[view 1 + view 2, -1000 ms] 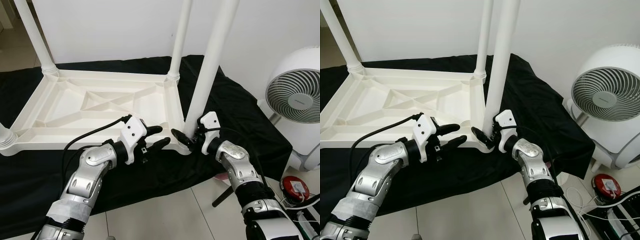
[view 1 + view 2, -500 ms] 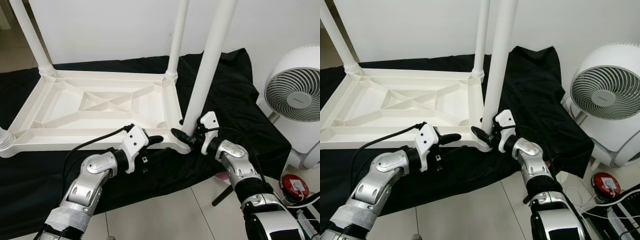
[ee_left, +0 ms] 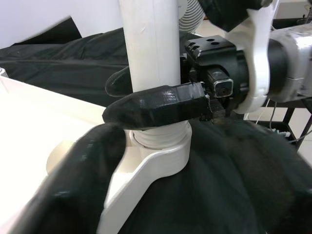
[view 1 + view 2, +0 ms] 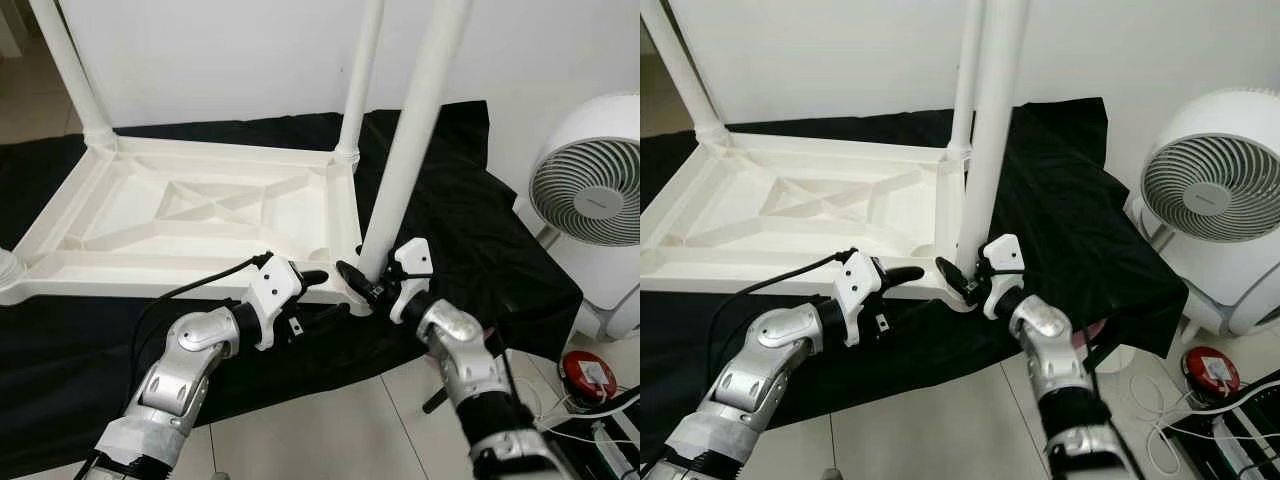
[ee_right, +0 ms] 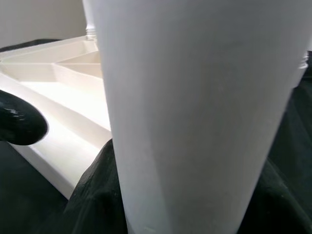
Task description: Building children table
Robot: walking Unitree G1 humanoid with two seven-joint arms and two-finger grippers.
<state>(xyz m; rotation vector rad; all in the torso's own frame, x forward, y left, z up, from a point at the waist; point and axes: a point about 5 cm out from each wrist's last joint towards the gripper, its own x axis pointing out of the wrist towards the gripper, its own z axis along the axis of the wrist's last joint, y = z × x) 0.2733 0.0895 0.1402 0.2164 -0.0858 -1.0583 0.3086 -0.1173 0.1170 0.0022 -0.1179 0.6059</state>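
Now seating last leg (image 4: 410,150) in tabletop (image 4: 180,210) corner socket at 5 o'clock: right gripper (image 4: 362,285) clamped on leg base, left gripper (image 4: 318,298) fingers apart held clear of the rim; next, twist home.

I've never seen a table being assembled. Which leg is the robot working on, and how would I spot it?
An upside-down white tabletop lies on a black cloth. The leg stands at the corner nearest the round white fan; unlike the others, the right gripper is closed around its base.

No text is legible (fan badge (image 4: 601,201) blurred).
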